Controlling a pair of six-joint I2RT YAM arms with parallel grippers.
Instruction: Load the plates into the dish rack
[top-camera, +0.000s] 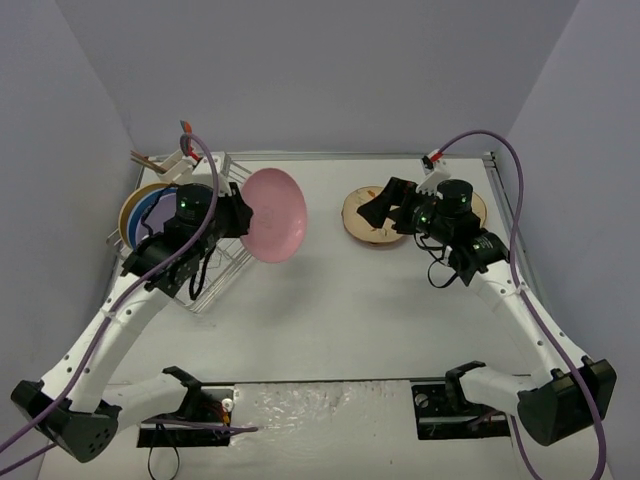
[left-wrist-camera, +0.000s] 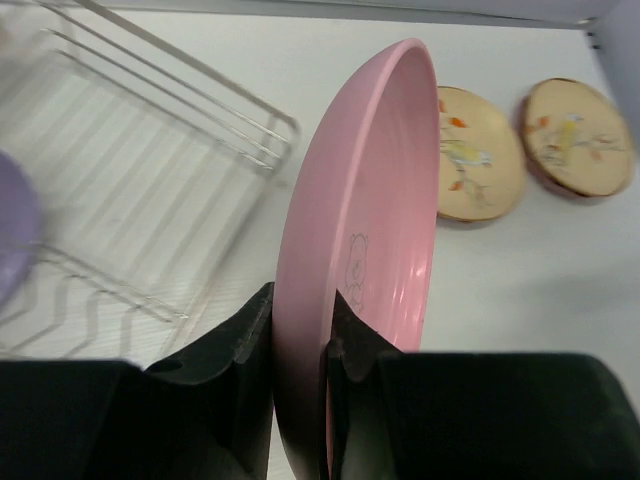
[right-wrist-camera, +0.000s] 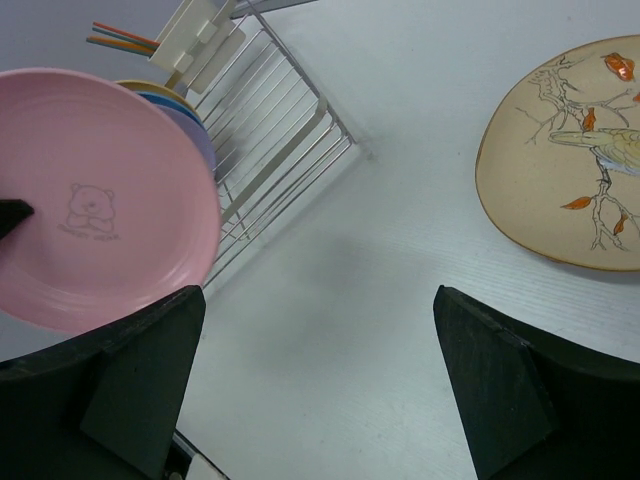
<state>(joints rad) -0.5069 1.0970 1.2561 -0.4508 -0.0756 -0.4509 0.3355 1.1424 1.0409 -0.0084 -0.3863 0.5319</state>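
Note:
My left gripper (top-camera: 237, 212) is shut on the rim of a pink plate (top-camera: 274, 215), held on edge just right of the dish rack (top-camera: 222, 275). In the left wrist view its fingers (left-wrist-camera: 240, 350) pinch the pink plate (left-wrist-camera: 370, 200) beside the rack (left-wrist-camera: 200, 85). Yellow, blue and purple plates (top-camera: 140, 210) stand in the rack. My right gripper (top-camera: 377, 210) hangs open and empty over a cream floral plate (top-camera: 362, 235). Its wrist view shows the open gripper (right-wrist-camera: 320, 370) above bare table, the floral plate (right-wrist-camera: 570, 160) to the right, and the pink plate (right-wrist-camera: 100, 200) to the left.
A second floral plate (top-camera: 478, 205) lies at the back right, partly hidden by the right arm, and shows in the left wrist view (left-wrist-camera: 580, 135). A white caddy (right-wrist-camera: 200, 40) with utensils is clipped to the rack's far corner. Walls close the table's back and sides.

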